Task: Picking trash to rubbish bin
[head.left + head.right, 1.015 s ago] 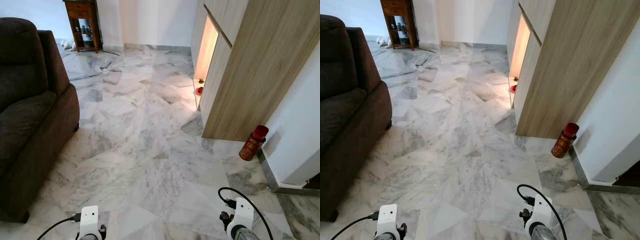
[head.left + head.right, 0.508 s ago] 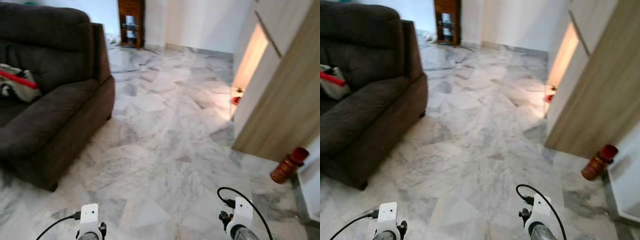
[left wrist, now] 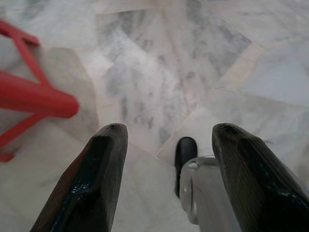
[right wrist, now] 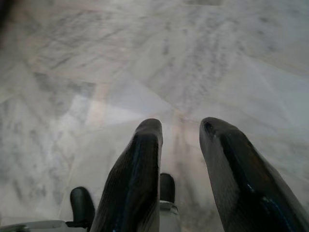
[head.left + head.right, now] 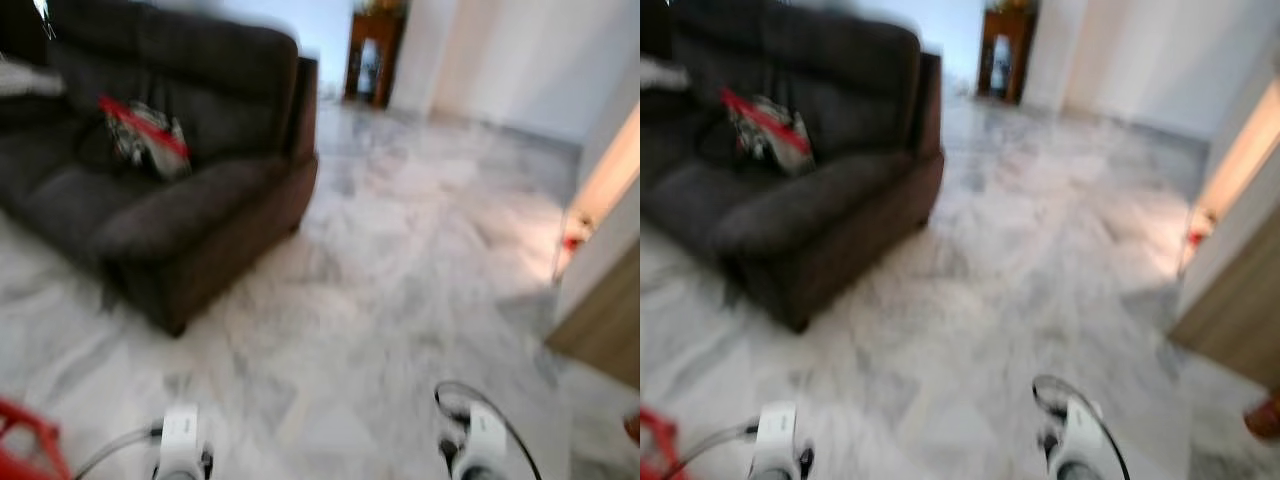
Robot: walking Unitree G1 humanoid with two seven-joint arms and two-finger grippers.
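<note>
The head views are blurred by motion. A red and white crumpled item (image 5: 146,136) lies on the seat of a dark brown sofa (image 5: 190,215) at the left. Both arms hang low over the marble floor: the left arm (image 5: 181,446) and right arm (image 5: 478,442) show at the bottom edge. In the left wrist view my left gripper (image 3: 169,128) is open wide with nothing between its fingers. My right gripper (image 4: 181,122) is open by a narrower gap, over bare floor.
A red frame (image 3: 34,96) stands on the floor close to the left gripper, also at the bottom left (image 5: 25,440). A wooden cabinet (image 5: 600,300) is at the right, with a red bottle (image 5: 1262,415) at its foot. A shelf unit (image 5: 375,55) stands far back.
The camera has swung left: the sofa now takes up the upper left, the cabinet and bottle have slid to the right edge, and a red frame has come into view. The arms hang as before.
</note>
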